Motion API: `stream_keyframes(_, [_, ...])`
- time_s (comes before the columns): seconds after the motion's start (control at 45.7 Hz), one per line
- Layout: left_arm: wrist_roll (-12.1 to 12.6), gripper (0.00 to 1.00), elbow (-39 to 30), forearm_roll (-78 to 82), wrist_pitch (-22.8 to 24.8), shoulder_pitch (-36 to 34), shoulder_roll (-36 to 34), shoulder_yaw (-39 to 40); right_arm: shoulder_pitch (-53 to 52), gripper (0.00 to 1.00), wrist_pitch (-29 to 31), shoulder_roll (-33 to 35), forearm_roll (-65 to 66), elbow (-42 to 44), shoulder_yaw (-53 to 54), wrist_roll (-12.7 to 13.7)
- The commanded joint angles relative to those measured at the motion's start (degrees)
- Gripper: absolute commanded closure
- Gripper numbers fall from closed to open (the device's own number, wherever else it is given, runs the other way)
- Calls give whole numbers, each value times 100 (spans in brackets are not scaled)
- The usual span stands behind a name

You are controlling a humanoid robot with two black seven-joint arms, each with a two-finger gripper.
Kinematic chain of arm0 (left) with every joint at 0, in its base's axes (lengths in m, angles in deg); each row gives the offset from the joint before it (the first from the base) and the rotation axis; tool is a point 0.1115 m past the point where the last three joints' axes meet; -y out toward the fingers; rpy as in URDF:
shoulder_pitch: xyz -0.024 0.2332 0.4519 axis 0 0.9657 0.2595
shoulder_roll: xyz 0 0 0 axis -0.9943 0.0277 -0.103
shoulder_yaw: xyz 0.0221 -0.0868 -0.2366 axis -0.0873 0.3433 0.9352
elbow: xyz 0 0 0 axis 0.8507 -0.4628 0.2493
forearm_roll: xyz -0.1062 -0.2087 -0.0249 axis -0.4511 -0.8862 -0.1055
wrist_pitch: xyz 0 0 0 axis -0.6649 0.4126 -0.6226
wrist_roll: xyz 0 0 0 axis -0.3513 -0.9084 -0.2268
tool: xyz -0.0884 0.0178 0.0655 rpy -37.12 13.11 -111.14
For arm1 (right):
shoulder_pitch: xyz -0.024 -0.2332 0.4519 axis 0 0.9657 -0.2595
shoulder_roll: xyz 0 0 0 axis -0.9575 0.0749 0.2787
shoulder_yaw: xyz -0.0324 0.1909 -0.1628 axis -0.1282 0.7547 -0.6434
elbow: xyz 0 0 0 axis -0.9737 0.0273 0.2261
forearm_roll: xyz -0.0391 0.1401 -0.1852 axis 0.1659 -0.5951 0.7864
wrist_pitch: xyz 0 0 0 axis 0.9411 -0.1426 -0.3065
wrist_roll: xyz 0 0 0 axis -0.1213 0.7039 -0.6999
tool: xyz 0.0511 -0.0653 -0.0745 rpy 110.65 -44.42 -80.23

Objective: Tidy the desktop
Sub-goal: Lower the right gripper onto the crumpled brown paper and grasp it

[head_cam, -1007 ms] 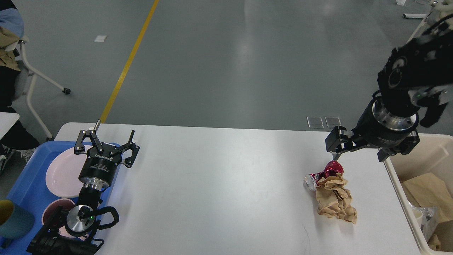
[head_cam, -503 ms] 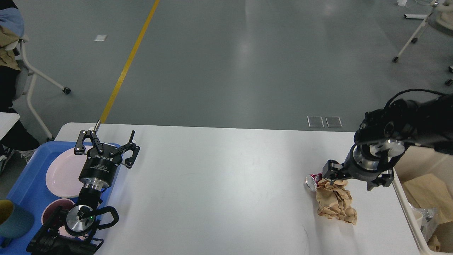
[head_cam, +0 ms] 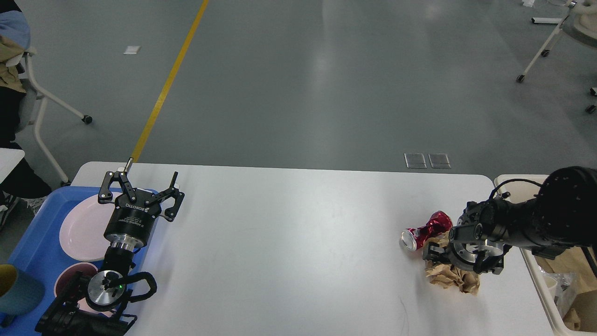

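Note:
The white desktop (head_cam: 289,242) fills the lower view. A crushed red can (head_cam: 426,230) lies on its side at the right. Just below it lies a crumpled brown paper (head_cam: 454,279). My right gripper (head_cam: 459,266) points down and sits low on the top of that paper, covering much of it. Its fingers are spread open. My left gripper (head_cam: 142,184) is open and empty, held above the desktop's left edge, over the corner of the blue tray (head_cam: 32,242).
The blue tray holds a pink plate (head_cam: 81,228), a pink bowl (head_cam: 70,275) and a blue cup (head_cam: 16,289). A beige bin (head_cam: 508,179) stands off the right edge, with brown paper (head_cam: 566,254) inside. A chair stands far left.
My right arm has come down from above the can and moved toward me, onto the crumpled paper, which now looks smaller. The left arm has not moved.

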Motion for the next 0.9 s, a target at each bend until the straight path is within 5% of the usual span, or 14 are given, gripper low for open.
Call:
stream_keyframes(0.0, [1,4,0,0,0,0,0,0,123,0,-36,-55,0,50,62,1])
stream_keyframes(0.131, [1,4,0,0,0,0,0,0,167,11,-98,-73,-9,32,88,1])
stream_keyframes(0.285, [1,4,0,0,0,0,0,0,149,72,-45,-143,-114,-29,167,1])
stream_keyframes(0.416, [1,4,0,0,0,0,0,0,114,95,-71,-134,-211,-56,167,1])
stream_keyframes(0.876, [1,4,0,0,0,0,0,0,-202,100,52,-55,-229,-556,158,18])
